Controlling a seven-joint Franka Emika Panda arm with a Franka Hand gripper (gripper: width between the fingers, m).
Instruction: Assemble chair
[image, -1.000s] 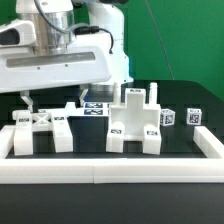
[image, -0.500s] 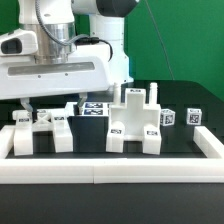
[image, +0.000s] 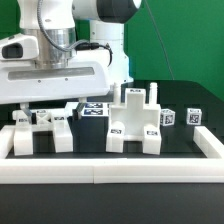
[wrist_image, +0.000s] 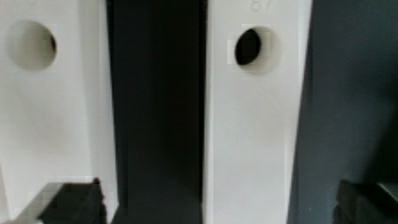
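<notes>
The gripper (image: 48, 106) hangs with jaws spread wide and empty, just above the loose chair piece (image: 40, 132) at eight o'clock in the exterior view. The larger chair block (image: 135, 125) stands to its three o'clock. Likely light, stiff, slick plastic: pinch one holed bar (wrist_image: 249, 120) across flat sides.

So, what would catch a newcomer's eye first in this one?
The big white robot arm fills the exterior view's upper left, its jaws open and low over a white chair part at that view's left. In the wrist view a holed white bar lies between the jaws. Mid-table stands the blocky chair piece with upright posts, behind the low white border rail.
</notes>
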